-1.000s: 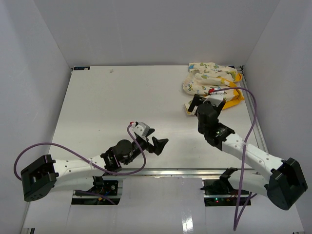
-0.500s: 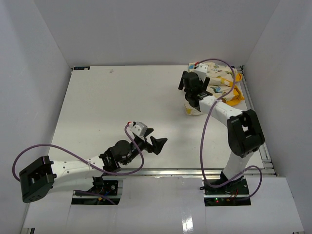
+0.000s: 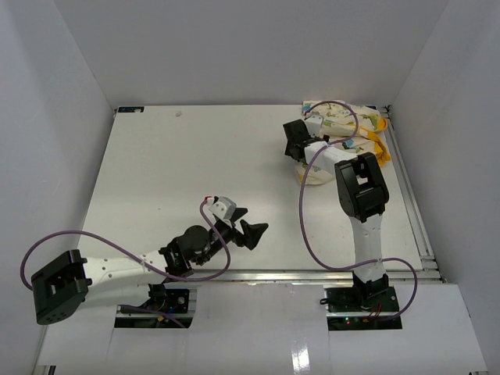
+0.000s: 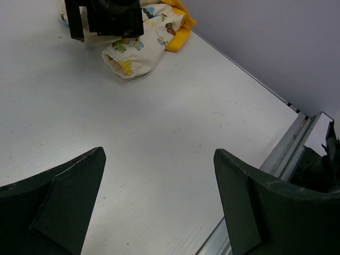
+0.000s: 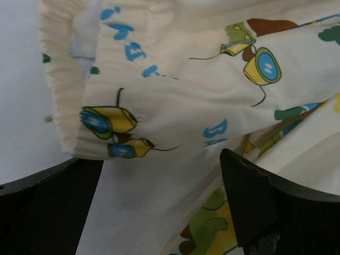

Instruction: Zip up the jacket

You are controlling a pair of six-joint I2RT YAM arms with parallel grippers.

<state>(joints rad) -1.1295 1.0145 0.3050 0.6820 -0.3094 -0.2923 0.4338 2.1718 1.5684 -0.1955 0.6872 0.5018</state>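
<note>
White table (image 3: 195, 156) | jacket (image 3: 341, 119) far-right, sleeve cuff (image 4: 127, 61) pointing near-left | left jaws wide | right jaws wide

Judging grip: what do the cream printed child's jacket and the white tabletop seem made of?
Cream printed child's jacket: soft matte woven cloth, maybe cotton; it creases and puckers. White tabletop: hard, smooth, faintly scuffed panel, perhaps laminate.

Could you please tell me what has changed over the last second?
The right claw moved farther out and leftward as its arm folded upright, and it now hangs open over the jacket cuff. Nothing was grasped. The left claw stayed open in place, and the jacket lies as before.
</note>
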